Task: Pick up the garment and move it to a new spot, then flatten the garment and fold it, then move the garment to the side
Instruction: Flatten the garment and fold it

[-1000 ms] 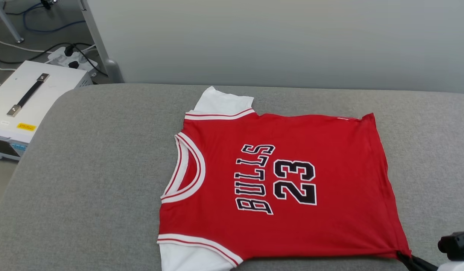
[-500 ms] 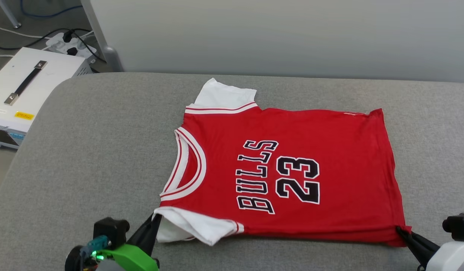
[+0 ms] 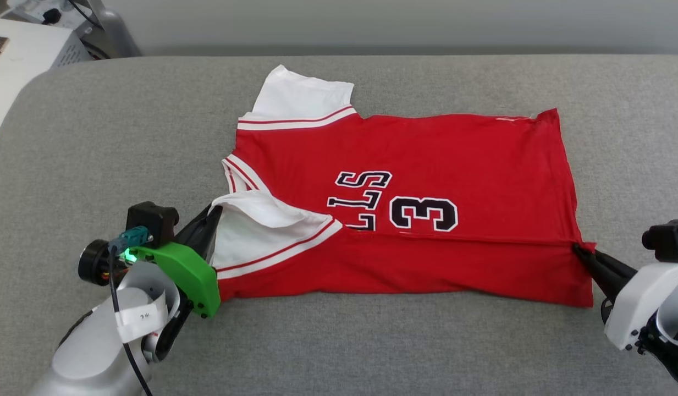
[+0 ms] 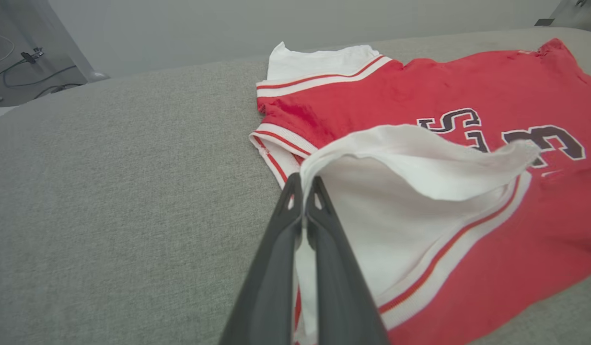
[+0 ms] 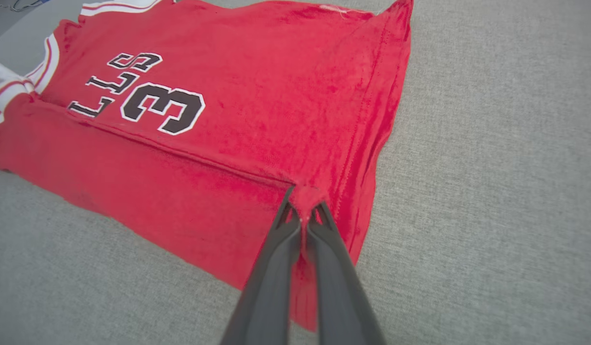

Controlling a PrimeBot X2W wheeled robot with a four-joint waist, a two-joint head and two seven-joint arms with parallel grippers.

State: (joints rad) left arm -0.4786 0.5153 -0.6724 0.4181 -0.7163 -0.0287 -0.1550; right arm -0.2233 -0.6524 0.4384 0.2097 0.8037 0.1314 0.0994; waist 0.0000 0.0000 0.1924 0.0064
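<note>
Right now the garment [image 3: 426,148] lies on the grey padded tabletop [image 3: 124,137]. Its long axis runs crosswise, from one pair of fingers to the other. The collar [image 3: 237,176] points toward the left gripper [image 3: 209,215], and the hem [image 3: 564,181] sits at the right gripper [image 3: 579,252].

The side nearest the robot is doubled over onto the chest. The flap's edge makes a straight line from just beyond the left fingertips to the right fingertips. It hides part of the black letters [image 3: 363,190], leaving "LLS" and a 3 [image 3: 424,213] showing, with the tops of the characters toward the collar.

In the left wrist view, the left gripper [image 4: 304,184] has its two dark fingers pressed together on the edge of the white near sleeve [image 4: 410,191]. The sleeve billows up and over to the right of the tips, its striped trim lying on the red cloth. The far sleeve [image 3: 300,99] lies flat well beyond those fingers, pointing away from the robot.

In the right wrist view, the right gripper [image 5: 302,207] is closed too. It pinches a small bunch of red fabric at the hem corner, right where the folded edge ends. The garment [image 5: 257,96] spreads out ahead and to the left of those tips, while bare grey surface lies to their right.
</note>
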